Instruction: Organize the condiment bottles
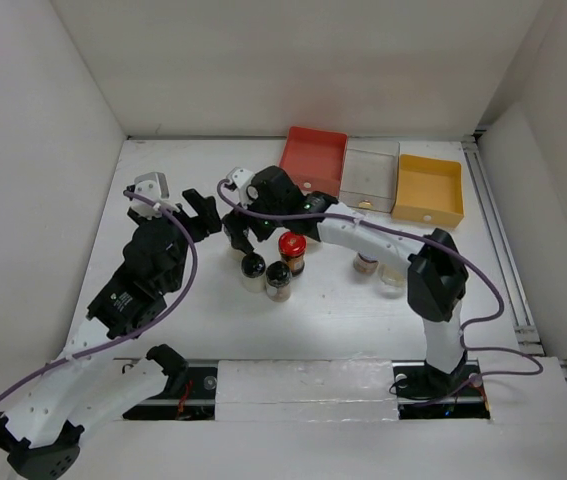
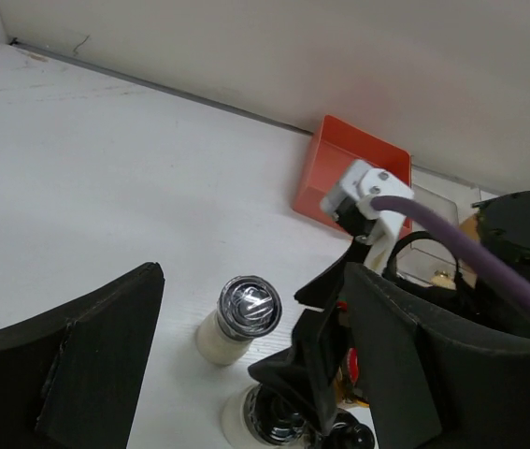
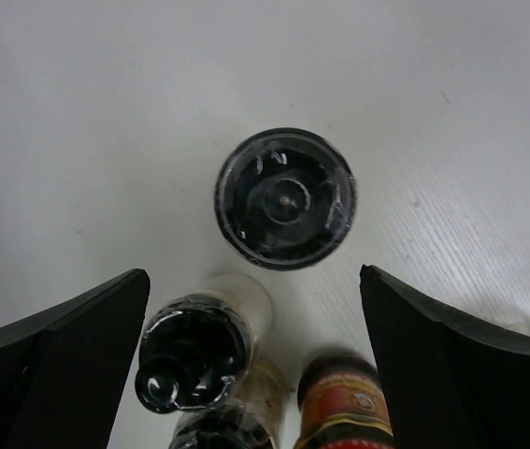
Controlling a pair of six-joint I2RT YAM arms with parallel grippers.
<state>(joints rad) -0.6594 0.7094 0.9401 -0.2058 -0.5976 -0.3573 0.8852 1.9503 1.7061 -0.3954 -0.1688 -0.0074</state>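
i see both ends spread. left gripper (image 1: pixel 201 211) is empty, near the bottle cluster. right gripper (image 3: pixel 253 272) hangs open over a dark-lidded jar (image 3: pixel 285 198). black-domed shaker (image 3: pixel 194 355) and red-lidded jar (image 3: pixel 344 404) stand just beside it, mid table (image 1: pixel 163 330).

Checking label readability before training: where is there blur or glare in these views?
Right wrist: black domed lid fairly sharp with glints, red-lidded jar at the bottom edge blurred. Left wrist: silver lid glares. Top external: even light, soft shadows.
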